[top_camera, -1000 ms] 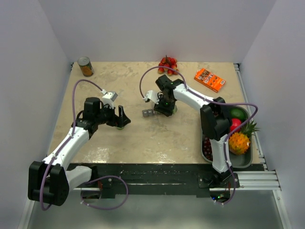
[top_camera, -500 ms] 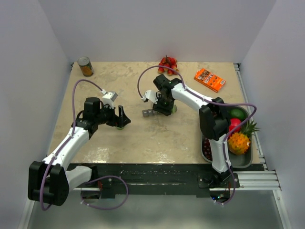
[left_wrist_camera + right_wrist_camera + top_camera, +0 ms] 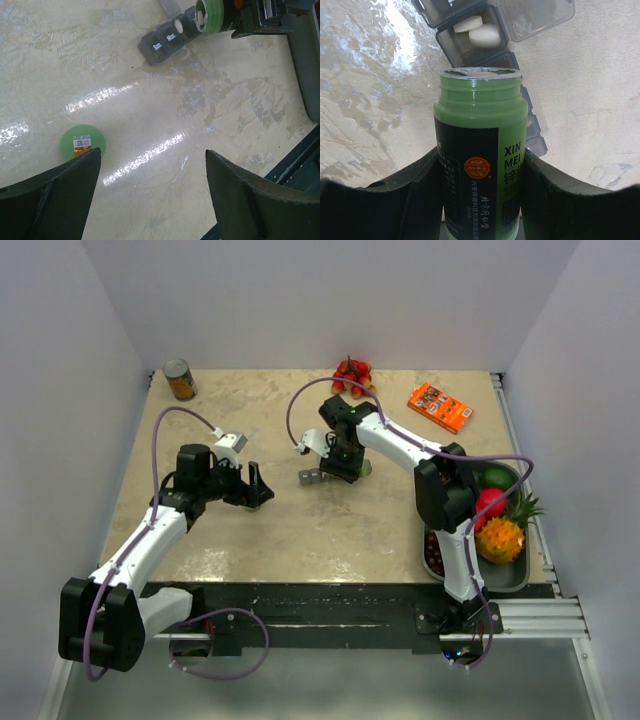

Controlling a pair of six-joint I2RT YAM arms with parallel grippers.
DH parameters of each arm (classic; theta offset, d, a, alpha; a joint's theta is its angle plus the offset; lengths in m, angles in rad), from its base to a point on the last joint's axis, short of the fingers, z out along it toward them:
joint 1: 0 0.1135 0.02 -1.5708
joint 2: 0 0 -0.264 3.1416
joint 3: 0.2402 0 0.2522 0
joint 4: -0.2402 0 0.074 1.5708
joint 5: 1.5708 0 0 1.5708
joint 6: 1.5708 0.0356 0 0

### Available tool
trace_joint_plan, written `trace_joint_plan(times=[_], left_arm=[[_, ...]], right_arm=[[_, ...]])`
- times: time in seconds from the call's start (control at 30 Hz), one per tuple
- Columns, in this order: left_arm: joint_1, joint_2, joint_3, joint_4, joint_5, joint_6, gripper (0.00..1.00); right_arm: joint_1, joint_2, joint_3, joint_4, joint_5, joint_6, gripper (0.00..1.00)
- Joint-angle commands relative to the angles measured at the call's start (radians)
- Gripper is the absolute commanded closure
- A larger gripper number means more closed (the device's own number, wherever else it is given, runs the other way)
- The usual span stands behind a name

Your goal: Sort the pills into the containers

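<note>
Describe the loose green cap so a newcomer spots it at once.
On the marble-patterned table, look beside the open left gripper. A flat green disc lies there alone, a small orange-and-white sticker on top, unlike the tall green bottle the right gripper holds.

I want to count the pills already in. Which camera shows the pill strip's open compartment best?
Right wrist: the open compartment lies just past the mouth of the green bottle, two white pills plain inside. Left wrist shows the pill strip farther off, the bottle crowding that compartment. Top external shows only a small grey block.
</note>
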Motion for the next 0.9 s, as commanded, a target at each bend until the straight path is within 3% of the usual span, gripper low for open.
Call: trace_joint_plan(times=[0.0,0.5,0.87], left_arm=[[0.002,-0.012,0.039,0.016,-0.001,0.028,0.11],[0.002,-0.013,0.041,0.014,-0.001,0.031,0.11],[0.002,-0.024,0.038,0.011,0.001,0.042,0.10]], right_arm=[[0.013,0.005,0.060,-0.030,0.014,0.002,1.00],[0.016,0.011,0.060,-0.041,0.007,0.008,1.00],[-0.015,-0.121,-0.055,0.077,-0.205,0.045,1.00]])
